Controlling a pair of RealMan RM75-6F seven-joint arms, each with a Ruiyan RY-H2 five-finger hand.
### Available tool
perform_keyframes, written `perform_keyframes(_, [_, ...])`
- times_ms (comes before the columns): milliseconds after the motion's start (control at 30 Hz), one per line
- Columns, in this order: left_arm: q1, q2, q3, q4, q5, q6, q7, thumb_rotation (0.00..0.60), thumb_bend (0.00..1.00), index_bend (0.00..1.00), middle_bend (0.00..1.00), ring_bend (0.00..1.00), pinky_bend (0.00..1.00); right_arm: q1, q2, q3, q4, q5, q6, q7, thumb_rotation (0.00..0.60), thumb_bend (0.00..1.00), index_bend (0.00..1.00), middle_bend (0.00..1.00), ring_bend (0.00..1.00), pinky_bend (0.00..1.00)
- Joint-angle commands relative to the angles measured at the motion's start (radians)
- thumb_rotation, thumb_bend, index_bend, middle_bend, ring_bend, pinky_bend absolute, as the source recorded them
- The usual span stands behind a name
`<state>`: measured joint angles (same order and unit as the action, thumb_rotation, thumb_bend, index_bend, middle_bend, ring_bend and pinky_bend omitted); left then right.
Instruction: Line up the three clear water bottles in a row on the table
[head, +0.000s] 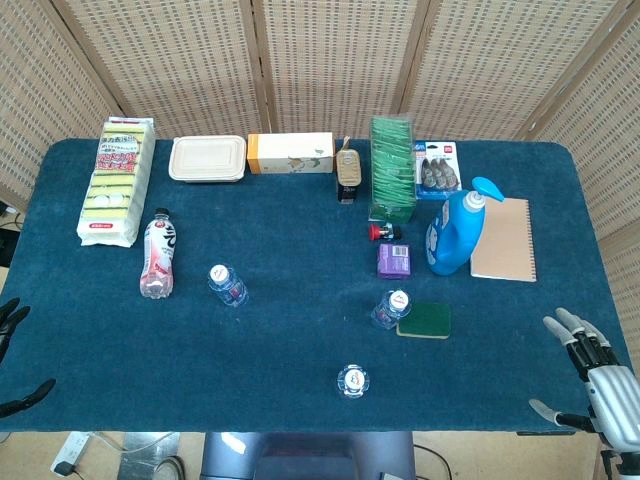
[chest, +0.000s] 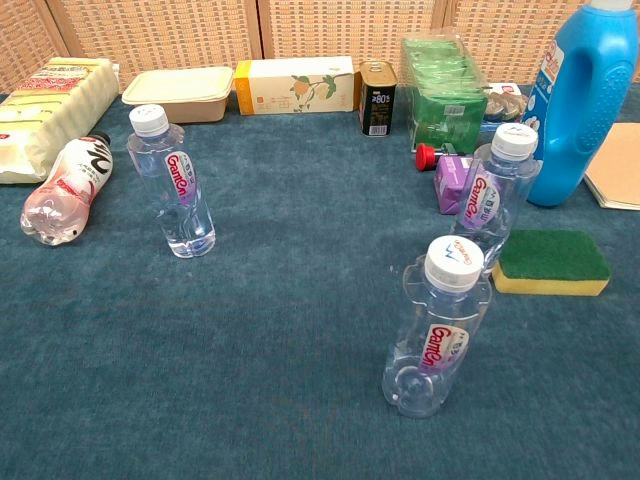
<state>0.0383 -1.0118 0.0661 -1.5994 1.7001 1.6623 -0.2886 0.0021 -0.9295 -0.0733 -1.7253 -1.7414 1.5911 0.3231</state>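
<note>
Three clear water bottles with white caps stand upright on the blue table. One bottle (head: 227, 284) (chest: 176, 185) is at the left. A second bottle (head: 391, 308) (chest: 493, 190) stands right of centre, beside a green sponge (head: 424, 320) (chest: 552, 262). The third bottle (head: 352, 380) (chest: 437, 330) is nearest the front edge. My left hand (head: 10, 330) shows at the far left edge, off the table, fingers spread and empty. My right hand (head: 590, 365) hovers at the front right corner, fingers apart, holding nothing. Neither hand appears in the chest view.
A pink-labelled bottle (head: 157, 255) (chest: 68, 190) lies on its side at the left. A blue detergent bottle (head: 455, 230) (chest: 585, 100), purple box (head: 394, 260), notebook (head: 503, 240), green packet stack (head: 392, 165), tin (head: 348, 170), boxes (head: 290, 153) and sponge pack (head: 118, 180) fill the back.
</note>
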Motion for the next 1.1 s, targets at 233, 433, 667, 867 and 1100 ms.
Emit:
perform_keyframes(233, [0.005, 0.004, 0.0, 0.001, 0.001, 0.01, 0.012, 0.6, 0.17, 0.0, 0.0, 0.0, 0.1, 0.012, 0.013, -0.019, 0.002, -0.031, -0.021, 0.026, 0.6, 0.08, 0.09, 0.04, 0.0, 0.0])
perform_keyframes(433, [0.027, 0.004, -0.01, 0.005, -0.003, 0.059, 0.02, 0.6, 0.18, 0.0, 0.0, 0.0, 0.1, 0.046, 0.037, -0.053, -0.003, -0.059, -0.102, 0.052, 0.6, 0.04, 0.08, 0.04, 0.0, 0.01])
perform_keyframes(667, [0.027, 0.011, -0.01, 0.01, -0.016, 0.053, -0.022, 0.6, 0.17, 0.0, 0.0, 0.0, 0.1, 0.182, -0.056, -0.136, 0.18, -0.312, -0.165, 0.306, 0.6, 0.04, 0.07, 0.05, 0.0, 0.03])
perform_keyframes(867, [0.026, 0.013, -0.011, 0.008, -0.017, 0.049, -0.029, 0.6, 0.17, 0.0, 0.0, 0.0, 0.1, 0.231, -0.148, -0.129, 0.224, -0.332, -0.179, 0.311, 0.6, 0.04, 0.07, 0.07, 0.01, 0.08])
perform_keyframes(1100, [0.027, 0.015, -0.014, 0.009, -0.021, 0.049, -0.041, 0.6, 0.17, 0.0, 0.0, 0.0, 0.1, 0.298, -0.221, -0.113, 0.234, -0.297, -0.234, 0.331, 0.6, 0.04, 0.07, 0.07, 0.01, 0.11])
